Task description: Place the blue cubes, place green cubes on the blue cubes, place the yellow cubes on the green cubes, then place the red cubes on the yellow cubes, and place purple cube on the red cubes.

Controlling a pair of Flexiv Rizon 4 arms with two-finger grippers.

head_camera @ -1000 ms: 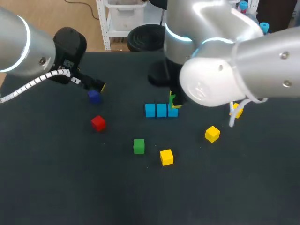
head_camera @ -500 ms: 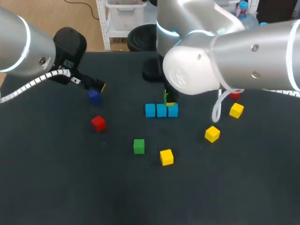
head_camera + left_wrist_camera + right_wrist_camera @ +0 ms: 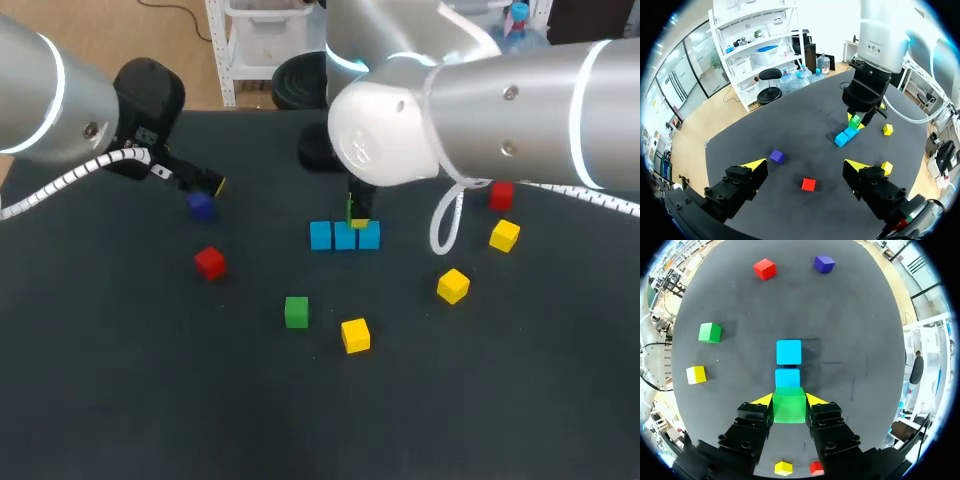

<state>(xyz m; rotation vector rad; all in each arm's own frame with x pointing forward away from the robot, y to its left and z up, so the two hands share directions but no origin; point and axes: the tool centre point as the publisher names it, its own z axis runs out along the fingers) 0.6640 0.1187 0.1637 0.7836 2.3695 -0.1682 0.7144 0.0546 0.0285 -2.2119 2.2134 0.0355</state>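
Note:
Three light-blue cubes [image 3: 345, 237] lie in a row at the table's middle. My right gripper [image 3: 356, 212] hangs just above the row, shut on a green cube [image 3: 789, 405]. In the right wrist view two blue cubes [image 3: 789, 351] show ahead of the fingers; the green cube hides the third. A second green cube [image 3: 296, 312] lies nearer the front. My left gripper [image 3: 805, 166] stands open at the far left, with nothing between its fingers, over the purple cube [image 3: 201, 206] and a red cube [image 3: 209, 263].
Yellow cubes lie loose at the front middle [image 3: 355, 335], right of the row [image 3: 453, 286] and farther right [image 3: 504, 236]. A second red cube [image 3: 501, 196] sits behind that last one. My right arm spans the table's far right side.
My right arm has swung leftward, carrying the green cube a little left over the blue row. The left arm and the loose cubes have not moved.

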